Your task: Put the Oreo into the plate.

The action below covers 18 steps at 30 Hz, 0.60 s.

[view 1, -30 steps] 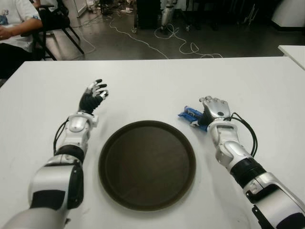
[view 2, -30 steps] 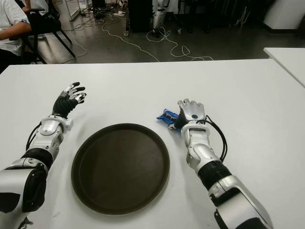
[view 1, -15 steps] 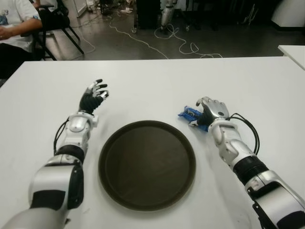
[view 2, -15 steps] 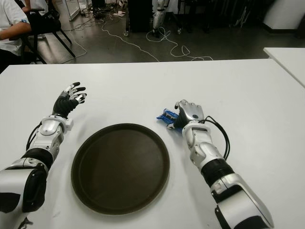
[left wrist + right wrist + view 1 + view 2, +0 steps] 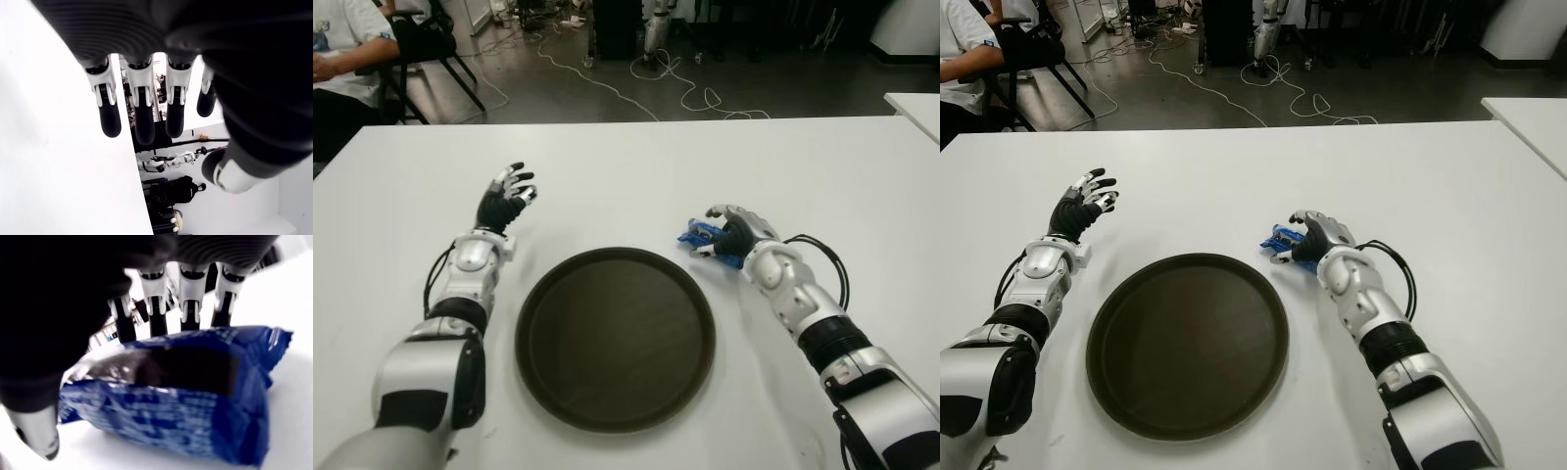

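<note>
Left hand point(image 5: 505, 199) shows beside the upper-left of the plate point(image 5: 615, 338), apart from it, fingers spread and holding nothing; idle. Plate: dark, round, shallow rim, nothing in it, centred on the white desk point(image 5: 636, 176). Oreo point(image 5: 696, 236): small blue foil-type packet lying flat on the desk just off the plate's upper-right rim, not in it. Right hand point(image 5: 732, 231) is at the packet; its wrist view shows four fingers point(image 5: 189, 298) reaching over the far long edge and the thumb on the near side, so the packet is bracketed but the closure is not firm; packet not lifted. Judgement: light, crinkly wrapper, likely slick, with brittle biscuits inside; squeezing hard risks crushing. Best hold is across the short width at mid-length, moderate pinch, short carry leftward to the plate.
</note>
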Tool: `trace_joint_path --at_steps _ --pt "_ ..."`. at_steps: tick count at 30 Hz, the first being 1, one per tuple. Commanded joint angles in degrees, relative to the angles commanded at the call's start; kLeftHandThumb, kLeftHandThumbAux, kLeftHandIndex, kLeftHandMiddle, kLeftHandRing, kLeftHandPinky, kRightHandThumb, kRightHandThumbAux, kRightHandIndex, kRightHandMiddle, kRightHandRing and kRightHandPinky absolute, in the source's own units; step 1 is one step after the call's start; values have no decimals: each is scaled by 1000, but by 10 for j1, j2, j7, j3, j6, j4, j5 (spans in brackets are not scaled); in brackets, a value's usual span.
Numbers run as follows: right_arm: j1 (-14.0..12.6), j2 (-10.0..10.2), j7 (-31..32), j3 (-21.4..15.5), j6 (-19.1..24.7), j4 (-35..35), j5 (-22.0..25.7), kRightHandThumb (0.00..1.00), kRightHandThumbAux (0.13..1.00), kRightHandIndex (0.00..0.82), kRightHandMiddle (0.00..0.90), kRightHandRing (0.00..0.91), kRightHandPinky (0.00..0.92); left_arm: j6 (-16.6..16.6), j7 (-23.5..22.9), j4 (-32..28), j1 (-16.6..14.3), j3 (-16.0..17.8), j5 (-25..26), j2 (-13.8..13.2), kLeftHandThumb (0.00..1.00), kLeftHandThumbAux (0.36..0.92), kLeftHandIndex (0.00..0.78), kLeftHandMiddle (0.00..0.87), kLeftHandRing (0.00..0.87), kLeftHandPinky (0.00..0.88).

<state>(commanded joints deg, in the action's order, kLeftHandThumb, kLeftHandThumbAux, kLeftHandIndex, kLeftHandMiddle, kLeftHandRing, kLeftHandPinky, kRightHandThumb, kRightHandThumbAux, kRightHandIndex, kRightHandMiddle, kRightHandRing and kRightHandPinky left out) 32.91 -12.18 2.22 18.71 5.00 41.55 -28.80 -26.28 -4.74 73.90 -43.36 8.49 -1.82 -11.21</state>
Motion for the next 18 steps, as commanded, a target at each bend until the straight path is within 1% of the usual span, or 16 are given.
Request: trace_joint_path --at_steps 3,6,13,18 --pt "1 1 3 -1 3 1 4 0 674 176 201 183 151 0 0 0 0 -1 0 0 173 679 116 211 208 212" --pt "1 1 0 -1 1 3 6 0 680 172 193 172 138 1 0 0 0 0 1 0 174 684 115 212 208 212" --pt "-1 1 -6 -1 -2 1 7 0 707 168 193 175 152 1 1 -1 1 1 2 0 176 685 115 206 205 211" --pt "-3 1 -9 -2 -1 -3 7 0 698 166 198 181 155 0 1 -2 2 2 3 0 163 680 106 200 201 209"
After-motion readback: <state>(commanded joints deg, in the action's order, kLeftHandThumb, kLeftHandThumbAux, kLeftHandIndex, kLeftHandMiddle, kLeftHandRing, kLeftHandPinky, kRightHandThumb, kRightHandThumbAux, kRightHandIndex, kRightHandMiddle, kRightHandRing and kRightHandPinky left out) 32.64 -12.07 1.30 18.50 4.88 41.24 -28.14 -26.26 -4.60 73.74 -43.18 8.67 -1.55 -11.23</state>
